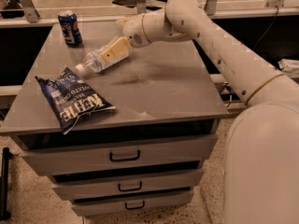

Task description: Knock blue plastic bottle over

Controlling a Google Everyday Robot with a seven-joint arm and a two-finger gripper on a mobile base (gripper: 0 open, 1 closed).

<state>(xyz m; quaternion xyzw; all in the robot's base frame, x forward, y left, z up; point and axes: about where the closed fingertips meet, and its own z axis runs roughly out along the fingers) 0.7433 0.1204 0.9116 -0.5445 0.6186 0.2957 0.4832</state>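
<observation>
The blue plastic bottle (pixel 96 62), clear with a white cap, lies on its side on the grey cabinet top (pixel 159 85), cap pointing left toward the chip bag. My gripper (pixel 116 50) reaches in from the right on a white arm and hangs right over the bottle's base end, touching or nearly touching it.
A short blue soda can (pixel 70 28) stands upright at the back left corner. A dark blue chip bag (pixel 72 99) lies flat at the front left. The cabinet has several drawers (pixel 124 155) below. A dark shelf and railing run behind the cabinet.
</observation>
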